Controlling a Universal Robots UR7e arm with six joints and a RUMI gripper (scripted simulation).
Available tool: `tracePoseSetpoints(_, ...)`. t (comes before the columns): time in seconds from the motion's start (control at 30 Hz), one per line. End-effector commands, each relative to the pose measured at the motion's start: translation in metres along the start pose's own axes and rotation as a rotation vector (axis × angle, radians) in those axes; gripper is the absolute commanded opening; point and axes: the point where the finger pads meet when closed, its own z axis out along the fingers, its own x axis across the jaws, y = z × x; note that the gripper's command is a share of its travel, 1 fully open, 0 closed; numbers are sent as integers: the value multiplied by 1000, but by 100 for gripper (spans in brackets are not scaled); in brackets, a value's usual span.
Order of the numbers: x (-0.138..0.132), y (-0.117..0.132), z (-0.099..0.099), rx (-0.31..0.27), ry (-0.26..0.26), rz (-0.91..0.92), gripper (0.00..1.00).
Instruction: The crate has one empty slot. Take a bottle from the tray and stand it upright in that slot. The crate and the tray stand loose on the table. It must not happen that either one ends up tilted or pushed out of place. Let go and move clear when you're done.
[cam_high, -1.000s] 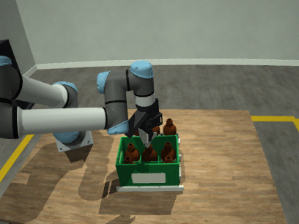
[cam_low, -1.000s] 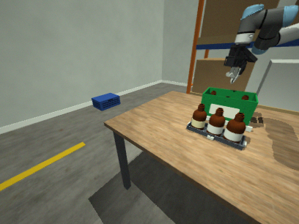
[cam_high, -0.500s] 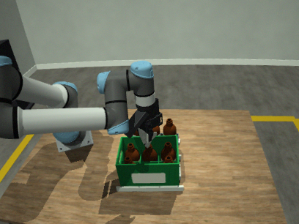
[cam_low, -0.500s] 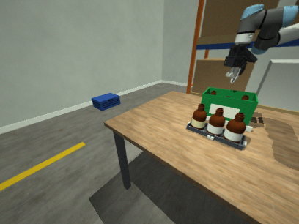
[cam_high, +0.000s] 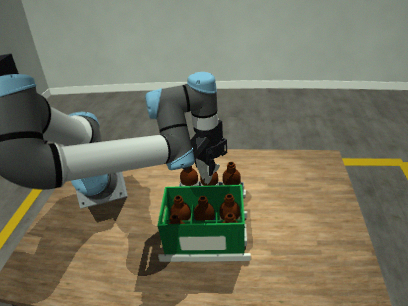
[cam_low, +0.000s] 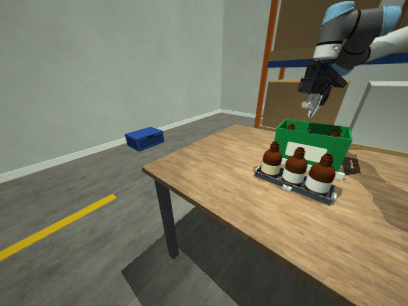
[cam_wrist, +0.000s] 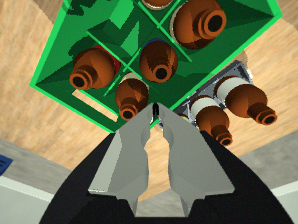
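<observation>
The green crate (cam_high: 202, 240) (cam_low: 312, 142) (cam_wrist: 60, 95) holds several brown bottles. Its middle slot (cam_high: 202, 220) (cam_wrist: 120, 30) on the side away from the tray has no bottle in it. Behind the crate in the top view, the grey tray (cam_low: 261, 175) (cam_wrist: 240, 67) carries three upright brown bottles with pale labels: one (cam_high: 189, 176) (cam_low: 272, 160), one (cam_low: 295, 167) (cam_wrist: 210, 115) and one (cam_high: 231, 173) (cam_low: 320, 175) (cam_wrist: 245, 100). My gripper (cam_high: 206, 179) (cam_low: 310, 111) (cam_wrist: 155, 104) is shut with nothing between the fingers. It hangs well above the crate's edge nearest the tray.
The crate and tray stand near the middle of a wooden table (cam_high: 300, 225) (cam_low: 215, 175). A blue crate (cam_low: 144, 138) lies on the floor far off. The arm's base (cam_high: 100, 192) is bolted at the table's left. Shelving (cam_low: 270, 65) stands behind.
</observation>
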Motion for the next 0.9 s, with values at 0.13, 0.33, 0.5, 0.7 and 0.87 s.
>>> tracePoseSetpoints(0.13, 68, 85, 2, 7, -1, 48, 0)
tracePoseSetpoints(0.33, 117, 121, 4, 12, -12, 64, 0)
tracePoseSetpoints(0.5, 134, 130, 5, 13, -16, 69, 0)
tracePoseSetpoints(0.7, 147, 137, 6, 15, -21, 73, 0)
tracePoseSetpoints(0.87, 147, 137, 6, 15, -21, 74, 38)
